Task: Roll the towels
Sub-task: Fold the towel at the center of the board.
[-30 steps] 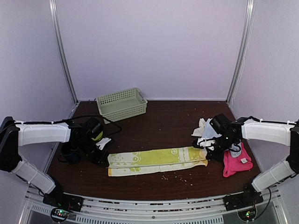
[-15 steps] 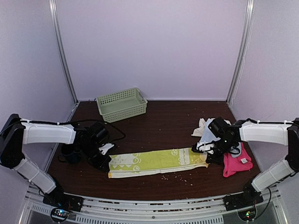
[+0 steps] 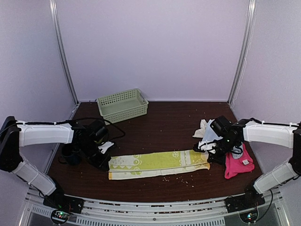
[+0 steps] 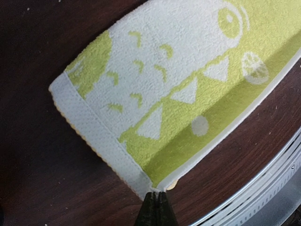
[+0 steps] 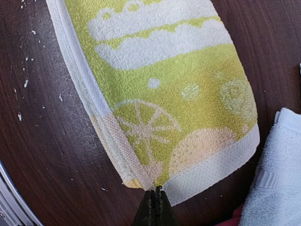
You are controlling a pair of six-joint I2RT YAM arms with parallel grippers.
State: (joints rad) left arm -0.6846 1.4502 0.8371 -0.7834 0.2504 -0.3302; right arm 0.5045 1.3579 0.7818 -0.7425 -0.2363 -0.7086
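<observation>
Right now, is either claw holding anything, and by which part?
Both hold the lime-green towel: the left claw pinches a corner of its left end, the right claw the hem of its right end.

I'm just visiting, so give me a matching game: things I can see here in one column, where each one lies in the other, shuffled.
1 basket
2 lime-green towel
3 pink towel
4 cream-white towel

A laid out long between the two arms
B far back, on the left
C right side, towards the front
D right side, farther back

Pairs: 1-B, 2-A, 3-C, 4-D
</observation>
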